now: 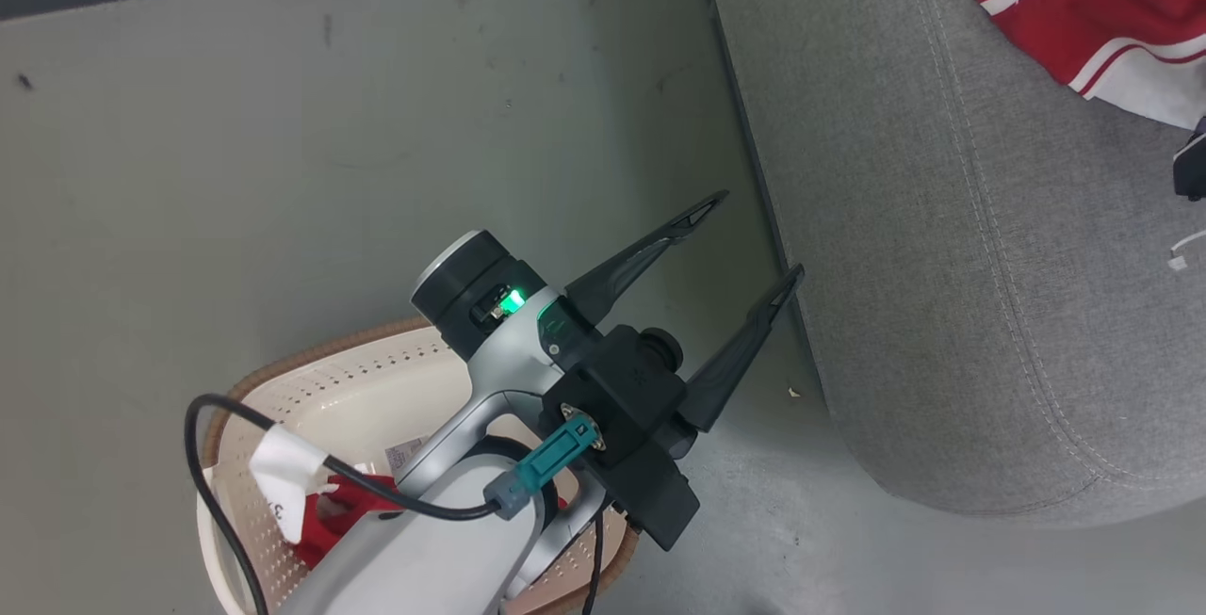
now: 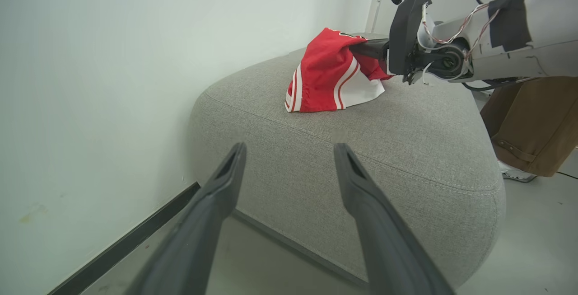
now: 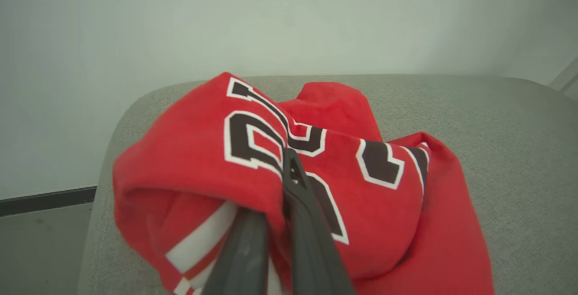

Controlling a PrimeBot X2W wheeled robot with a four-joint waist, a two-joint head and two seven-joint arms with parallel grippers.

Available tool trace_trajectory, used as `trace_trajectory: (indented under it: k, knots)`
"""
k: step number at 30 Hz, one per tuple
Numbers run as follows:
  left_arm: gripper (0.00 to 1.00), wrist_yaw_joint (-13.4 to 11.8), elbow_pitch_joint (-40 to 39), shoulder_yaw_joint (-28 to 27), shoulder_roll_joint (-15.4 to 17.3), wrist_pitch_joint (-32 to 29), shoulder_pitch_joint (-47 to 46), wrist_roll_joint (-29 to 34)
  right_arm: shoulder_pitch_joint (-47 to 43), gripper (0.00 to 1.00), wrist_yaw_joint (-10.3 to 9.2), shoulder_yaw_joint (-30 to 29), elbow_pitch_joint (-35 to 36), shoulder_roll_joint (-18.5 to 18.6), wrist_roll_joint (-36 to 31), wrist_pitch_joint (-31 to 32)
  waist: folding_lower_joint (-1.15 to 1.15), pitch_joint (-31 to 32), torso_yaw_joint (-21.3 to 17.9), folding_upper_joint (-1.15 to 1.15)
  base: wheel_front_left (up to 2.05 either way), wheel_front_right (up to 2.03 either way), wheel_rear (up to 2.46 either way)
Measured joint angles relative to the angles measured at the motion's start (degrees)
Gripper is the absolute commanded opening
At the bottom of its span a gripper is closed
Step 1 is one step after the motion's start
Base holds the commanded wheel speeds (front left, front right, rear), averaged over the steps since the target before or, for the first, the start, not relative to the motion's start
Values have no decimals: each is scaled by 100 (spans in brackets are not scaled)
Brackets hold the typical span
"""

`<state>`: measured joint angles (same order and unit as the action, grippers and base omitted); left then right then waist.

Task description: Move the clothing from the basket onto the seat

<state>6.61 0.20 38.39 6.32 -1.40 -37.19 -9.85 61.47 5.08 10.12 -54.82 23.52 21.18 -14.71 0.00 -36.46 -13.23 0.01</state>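
Left gripper point(image 1: 759, 234) is angled up and to the right, long dark fingers point(image 2: 216, 195) spread wide apart, pale forearm point(image 1: 415, 558) rising from the bottom edge; right gripper point(image 3: 285, 173) stretched out level, fingers pressed together, pinching the clothing point(image 3: 189, 159)

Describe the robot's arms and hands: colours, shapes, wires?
Both the left hand and the right hand have two long, dark, tapered fingers. The left arm's pale silver forearm ends in a round black wrist with a green light, a teal plug and a looping black cable. The right arm's pale forearm carries dark tape and thin red-and-white wires.
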Motion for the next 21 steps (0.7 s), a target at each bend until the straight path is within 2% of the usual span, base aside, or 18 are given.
trace_trajectory:
  k: [2,3,4,15,21]
  knots:
    - [100,1,68,0,14,9,1,1,-1,46,15,55,-38,-29,-37,0,0,19,-7,0,0,0,0]
    - [100,1,88,-3,35,33,1,1,-2,89,43,75,-47,-58,-55,0,0,33,-13,0,0,0,0]
    - [100,1,110,-11,48,57,1,1,-7,100,48,100,-49,-91,-64,0,0,47,-22,0,0,0,0]
    - [100,-5,468,-146,67,307,19,-84,-417,100,100,279,140,-248,-316,0,0,321,-121,0,0,0,0]
    - [100,-162,762,-469,110,578,232,-182,-877,100,105,342,414,-378,-428,0,0,624,-145,0,0,0,0]
